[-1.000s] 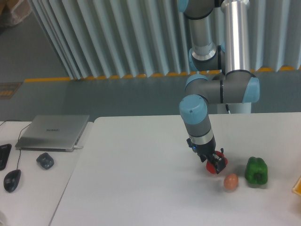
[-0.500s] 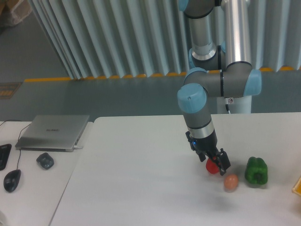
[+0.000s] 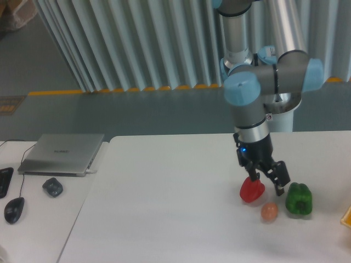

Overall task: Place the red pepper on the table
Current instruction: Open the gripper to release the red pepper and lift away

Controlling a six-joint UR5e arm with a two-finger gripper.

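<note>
The red pepper [image 3: 252, 190] rests on the white table [image 3: 164, 208], right of centre. My gripper [image 3: 268, 183] hangs above and to the right of it, open, with nothing between the fingers. Whether the left fingertip touches the pepper's top is unclear. The arm reaches down from the back right.
A small orange-pink egg-shaped object [image 3: 269, 211] lies just in front and to the right of the pepper. A green pepper [image 3: 299, 199] sits further right. A yellow item [image 3: 346, 218] shows at the right edge. A laptop [image 3: 61, 153] and two mice [image 3: 52, 187] lie on the adjoining left desk.
The gripper let go of the red pepper, opened, and lifted up and to the right as the arm swung right. The pepper now lies on the table.
</note>
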